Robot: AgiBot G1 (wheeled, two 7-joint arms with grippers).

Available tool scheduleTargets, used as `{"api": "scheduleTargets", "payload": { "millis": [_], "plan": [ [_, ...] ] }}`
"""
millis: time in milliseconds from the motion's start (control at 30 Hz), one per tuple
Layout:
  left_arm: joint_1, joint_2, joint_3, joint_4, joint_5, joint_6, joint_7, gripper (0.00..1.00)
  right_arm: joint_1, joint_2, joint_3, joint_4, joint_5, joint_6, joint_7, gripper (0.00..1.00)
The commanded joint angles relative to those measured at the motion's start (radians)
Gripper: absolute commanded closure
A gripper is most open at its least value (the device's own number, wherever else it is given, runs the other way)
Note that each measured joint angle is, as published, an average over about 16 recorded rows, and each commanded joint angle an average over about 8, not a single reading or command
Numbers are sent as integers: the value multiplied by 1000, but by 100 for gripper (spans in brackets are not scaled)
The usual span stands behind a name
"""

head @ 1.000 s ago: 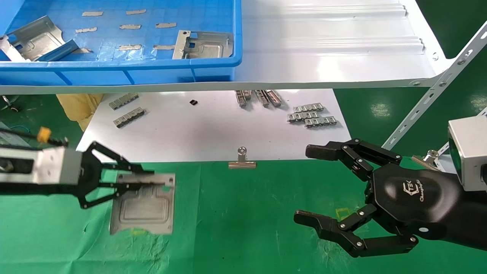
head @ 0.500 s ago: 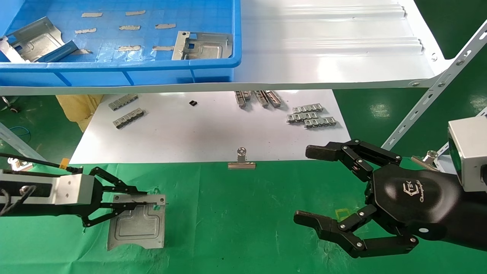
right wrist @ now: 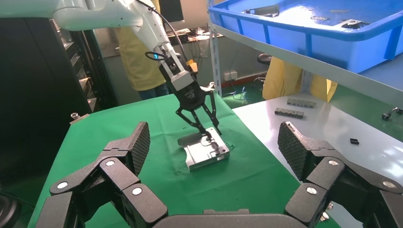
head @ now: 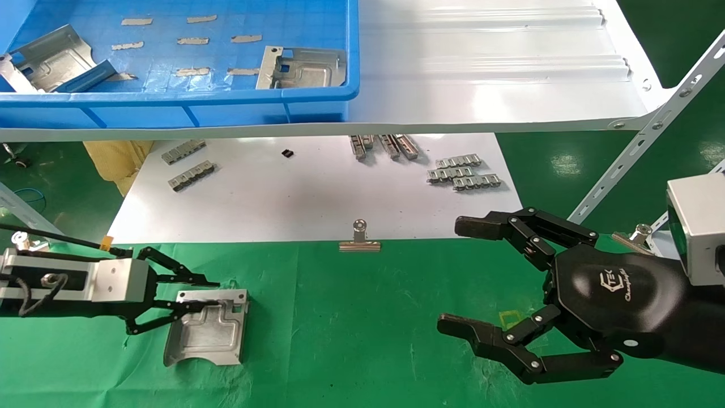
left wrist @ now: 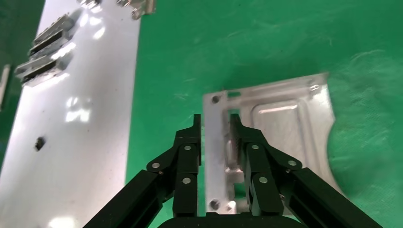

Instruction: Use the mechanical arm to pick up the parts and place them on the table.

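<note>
The jaws of the left gripper [left wrist: 215, 135] are parted a little on either side of the far edge strip of a plate [head: 208, 327] — no pad is seen pressing the metal, so the plate is judged to be let go, or very nearly. The plate lies on the green table [head: 362, 317], near its left side, in front of the white sheet [head: 306, 192]; in the right wrist view one edge may be slightly lifted, but this cannot be told for sure. The right gripper [head: 487, 283] is held spread wide above the table at the right and grasps nothing — it appears idle. So one plate is counted as placed. At least two more plates [head: 303, 67] are seen in the blue bin [head: 170, 110] on the shelf [head: 498, 85], and these are left to be fetched.
</note>
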Motion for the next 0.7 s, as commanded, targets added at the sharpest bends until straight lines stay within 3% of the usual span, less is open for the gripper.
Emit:
{"api": "scheduleTargets", "payload": {
  "millis": [33, 367, 700],
  "plan": [
    [-7, 6, 5, 14, 7, 10, 6, 0, 0, 0, 0, 0, 0, 0, 0, 0],
    [32, -26, -57, 22, -157, 34, -187, 0, 0, 0, 0, 0, 0, 0, 0, 0],
    [44, -31, -66, 17, -177, 36, -200, 0, 0, 0, 0, 0, 0, 0, 0, 0]
  ]
}}
